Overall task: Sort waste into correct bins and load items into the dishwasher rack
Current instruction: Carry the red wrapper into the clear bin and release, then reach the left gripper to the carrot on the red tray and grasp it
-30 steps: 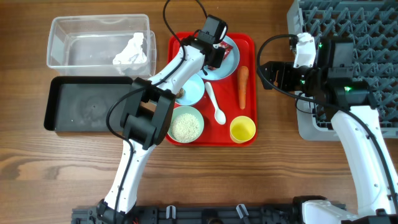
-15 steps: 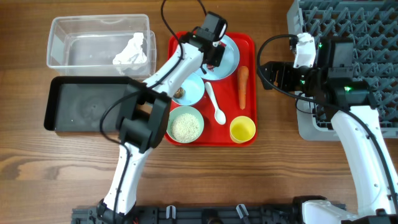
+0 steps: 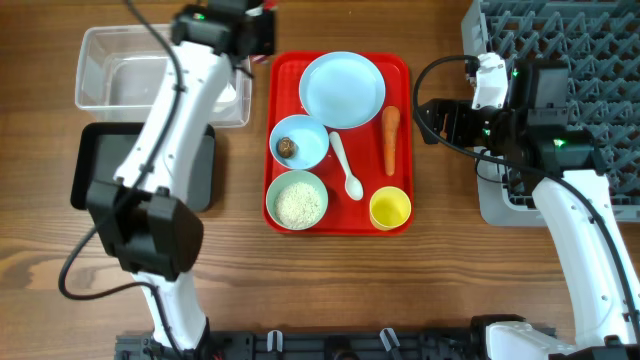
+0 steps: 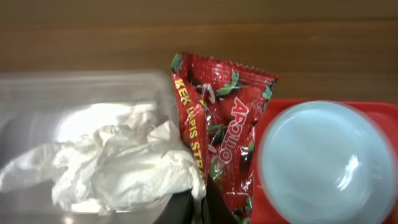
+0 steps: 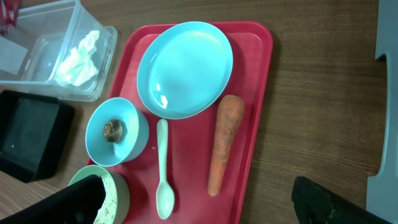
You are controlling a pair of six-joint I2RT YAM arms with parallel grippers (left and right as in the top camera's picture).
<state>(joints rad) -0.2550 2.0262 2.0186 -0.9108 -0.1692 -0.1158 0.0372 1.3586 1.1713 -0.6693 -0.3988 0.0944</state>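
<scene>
Pinching the red Apollo wrapper (image 4: 221, 137) by its lower end in the left pincer (image 4: 198, 204), clamped shut on the foil. Hanging right at the right-hand wall of the clear tub (image 4: 56, 87), just beside the crumpled white napkin (image 4: 124, 165) lying inside, with the red tray (image 4: 379, 114) and its pale blue plate (image 4: 323, 162) close on the other side. Hard to say from here whether fully over the tub's inside. Risky to let go now: light enough to catch the rim and flutter down onto the table (image 4: 186, 37) between tub and tray. Could also cling to the pincer on opening and ride back out. Safer carried further over the napkin first. Over on the other side, holding the right pincer (image 3: 420, 120) spread wide, nothing in it, near the carrot (image 3: 390, 140) but not touching.
</scene>
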